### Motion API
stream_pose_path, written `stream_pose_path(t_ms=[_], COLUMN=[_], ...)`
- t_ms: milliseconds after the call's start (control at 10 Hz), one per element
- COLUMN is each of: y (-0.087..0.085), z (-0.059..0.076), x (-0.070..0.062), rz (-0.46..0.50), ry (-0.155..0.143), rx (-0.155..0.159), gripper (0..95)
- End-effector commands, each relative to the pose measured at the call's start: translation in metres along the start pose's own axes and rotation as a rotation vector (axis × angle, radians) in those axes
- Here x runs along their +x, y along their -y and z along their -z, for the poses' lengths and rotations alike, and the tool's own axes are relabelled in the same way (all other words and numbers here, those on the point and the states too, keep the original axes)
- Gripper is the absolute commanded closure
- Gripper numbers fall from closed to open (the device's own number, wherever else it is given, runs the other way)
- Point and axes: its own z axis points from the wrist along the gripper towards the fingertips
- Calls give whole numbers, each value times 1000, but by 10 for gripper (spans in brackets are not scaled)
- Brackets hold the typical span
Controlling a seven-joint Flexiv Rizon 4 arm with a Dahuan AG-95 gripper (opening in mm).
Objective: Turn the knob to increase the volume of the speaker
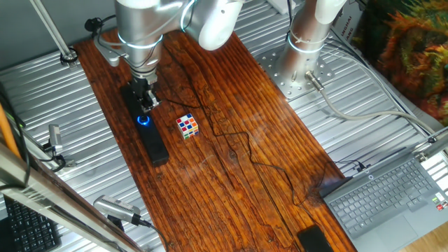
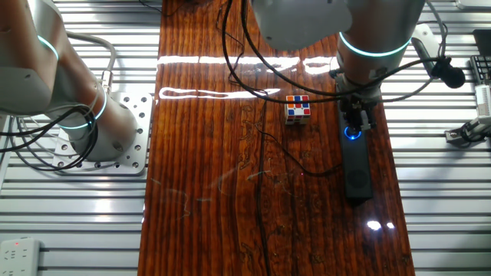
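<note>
The speaker (image 1: 155, 145) (image 2: 357, 172) is a long black bar lying along the wooden board's edge. Its knob (image 1: 144, 120) (image 2: 353, 133) glows with a blue ring near the bar's middle. My gripper (image 1: 148, 103) (image 2: 357, 116) points straight down just above the knob, over the speaker's middle, and the blue ring shows just beyond its fingertips. The dark fingers blend into the black bar, so their spacing is unclear. I cannot tell whether they touch the knob.
A multicoloured puzzle cube (image 1: 187, 126) (image 2: 298, 108) sits on the board beside the knob. A second arm's base (image 1: 302, 66) (image 2: 100, 134) stands on the metal table. A laptop (image 1: 392, 199) and a small black device (image 1: 315, 239) are at the near right. Cables cross the board.
</note>
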Motion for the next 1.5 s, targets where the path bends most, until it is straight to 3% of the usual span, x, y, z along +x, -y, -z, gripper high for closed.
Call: stream_pose_path(t_ms=[100,1000,1200,1300,1400,1500], y=[1,1,1,1,1,1], z=[-2,-15,-15,-15,-15,-15], x=[0,-5,-5,-6,-6,-6], rz=[3,-1,-20,-23,-24,-18], ry=[3,8,10,13,13,16], rx=[1,-7,-26,-28,-28,-27], gripper=[950,950,950,760,760,570])
